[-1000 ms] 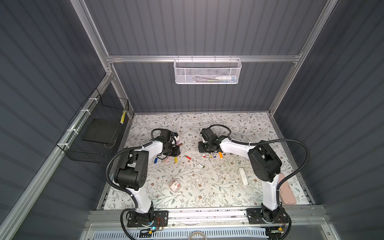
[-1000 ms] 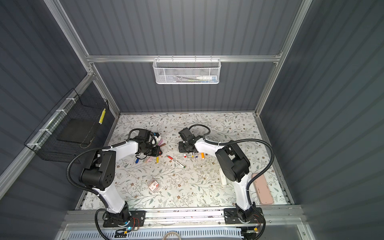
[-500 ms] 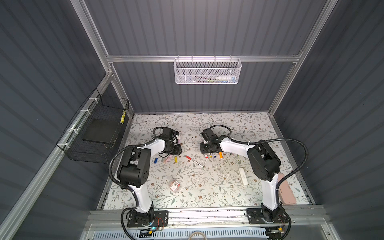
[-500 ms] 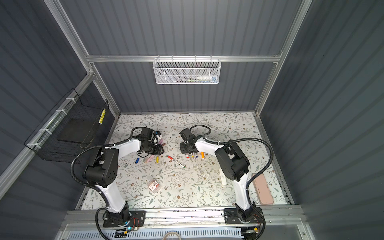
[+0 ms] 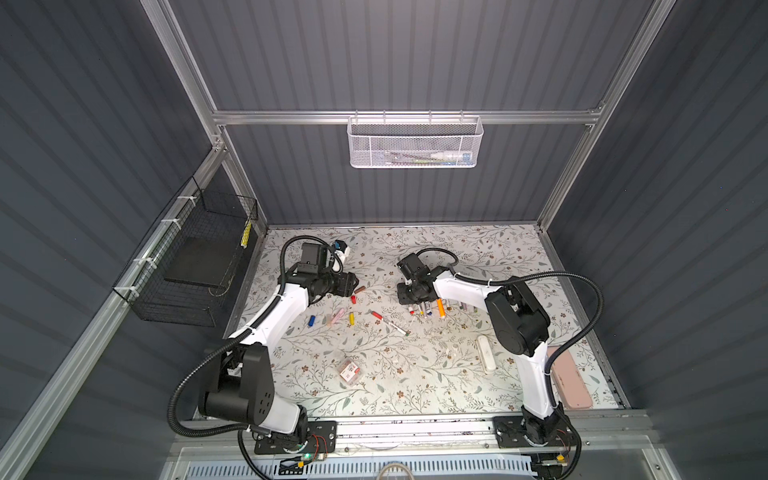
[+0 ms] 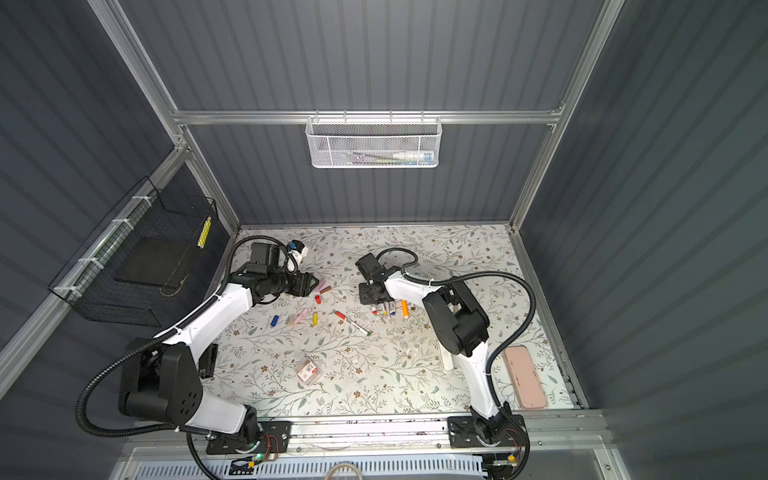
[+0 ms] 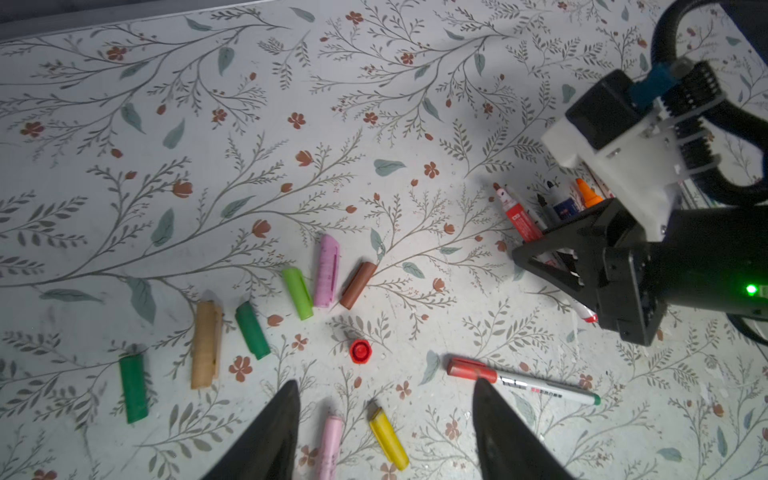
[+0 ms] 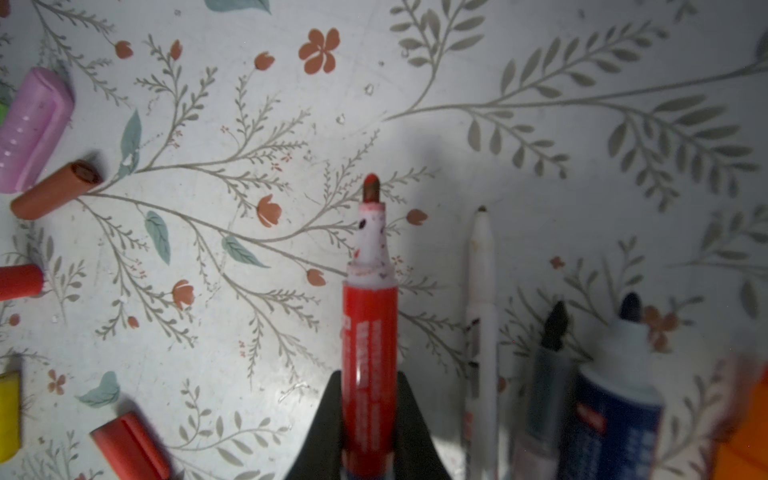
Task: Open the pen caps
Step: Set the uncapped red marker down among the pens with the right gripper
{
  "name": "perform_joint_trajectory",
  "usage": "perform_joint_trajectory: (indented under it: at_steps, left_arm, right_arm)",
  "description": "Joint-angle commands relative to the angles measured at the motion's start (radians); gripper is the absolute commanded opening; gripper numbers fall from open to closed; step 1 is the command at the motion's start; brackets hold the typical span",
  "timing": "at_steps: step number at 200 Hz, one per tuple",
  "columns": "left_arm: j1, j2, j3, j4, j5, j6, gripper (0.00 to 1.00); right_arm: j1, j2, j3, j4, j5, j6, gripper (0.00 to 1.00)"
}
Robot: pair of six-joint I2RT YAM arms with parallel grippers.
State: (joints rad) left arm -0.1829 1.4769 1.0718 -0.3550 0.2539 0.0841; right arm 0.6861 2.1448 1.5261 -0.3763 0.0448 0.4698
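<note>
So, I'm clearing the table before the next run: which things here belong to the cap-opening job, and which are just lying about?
Job: loose pen caps; red marker gripped by the right end effector; uncapped pens beside it; red-capped pen; open left end effector.
Lying about: white oblong case; pink case; small clear box; white mesh basket; black wire basket.

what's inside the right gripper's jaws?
A red felt-tip marker body, cap off, its stained white nose and red tip bare, clamped in the right gripper. The marker's back end is hidden behind the black fingers, so its full length cannot be seen.
</note>
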Motion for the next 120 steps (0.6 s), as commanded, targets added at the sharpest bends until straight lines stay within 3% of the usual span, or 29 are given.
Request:
perform_joint_trajectory:
  at_steps: [1,59,120]
  left_arm:
    - [0.06,-0.028,-0.024,-0.006,0.068,0.001,0.69]
    - [0.231,-0.121,-0.023,-0.017,0.144,-0.008,0.77]
    - [0.263,-0.119,-0.058,0.001,0.217,0.02,0.84]
  right_arm:
    - [-0.004,0.024,0.04,-0.071,0.052,-0.017,0.16]
    - [-0.003,0.047,0.058,-0.131,0.107,-0.037,0.29]
    - [0.0,-0.051,0.033,-0.128,0.102,-0.065,0.33]
